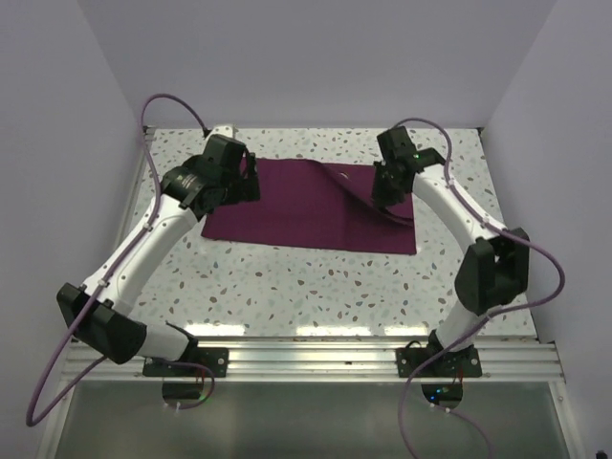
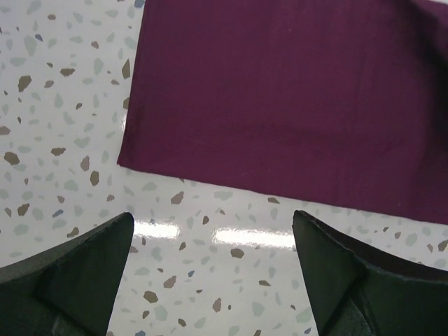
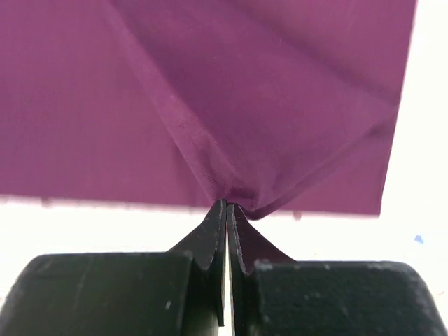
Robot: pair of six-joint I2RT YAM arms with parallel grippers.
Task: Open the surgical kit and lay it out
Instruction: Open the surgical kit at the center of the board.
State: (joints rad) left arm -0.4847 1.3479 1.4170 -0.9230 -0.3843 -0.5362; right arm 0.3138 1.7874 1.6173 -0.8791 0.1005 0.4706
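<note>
The surgical kit shows as a dark purple cloth wrap lying flat on the speckled table. My right gripper is over the cloth's right part, shut on a pinch of the fabric. In the right wrist view the cloth pulls up into a ridge that ends between the closed fingertips of the gripper. My left gripper hovers at the cloth's left edge. In the left wrist view it stands wide open over bare tabletop, just short of the cloth's edge, with nothing between its fingers.
The speckled table is boxed in by white walls at the left, back and right. A metal rail with both arm bases runs along the near edge. Purple cables loop from both arms.
</note>
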